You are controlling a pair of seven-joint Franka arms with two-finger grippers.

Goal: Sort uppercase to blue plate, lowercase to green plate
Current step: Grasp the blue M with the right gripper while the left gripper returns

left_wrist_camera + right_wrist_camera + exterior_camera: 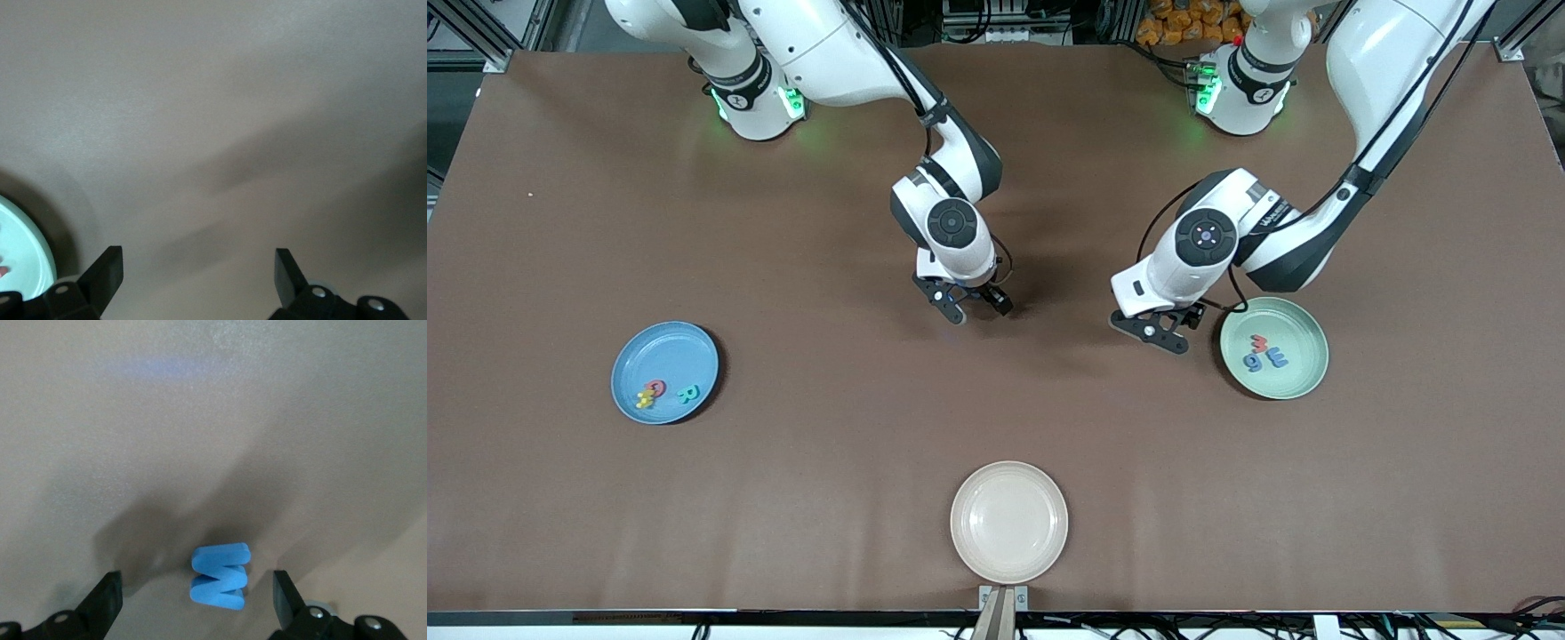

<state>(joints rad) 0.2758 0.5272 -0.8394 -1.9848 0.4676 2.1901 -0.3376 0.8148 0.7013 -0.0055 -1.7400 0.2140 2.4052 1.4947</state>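
Note:
My right gripper (963, 304) is open and low over the table's middle. In the right wrist view the blue W (220, 577) lies on the table between its open fingers (198, 590), untouched; the front view hides it under the hand. The blue plate (660, 349) holds the red Q (655, 388), yellow H (644, 399) and teal R (687, 394). The green plate (1294, 324) holds the red w (1259, 343), blue g (1254, 363) and another blue letter (1277, 358). My left gripper (1160, 333) is open and empty beside the green plate (27, 247).
A cream-white plate (962, 524) sits at the table's edge nearest the front camera, midway between the arms. The brown table mat (827, 462) stretches between the three plates.

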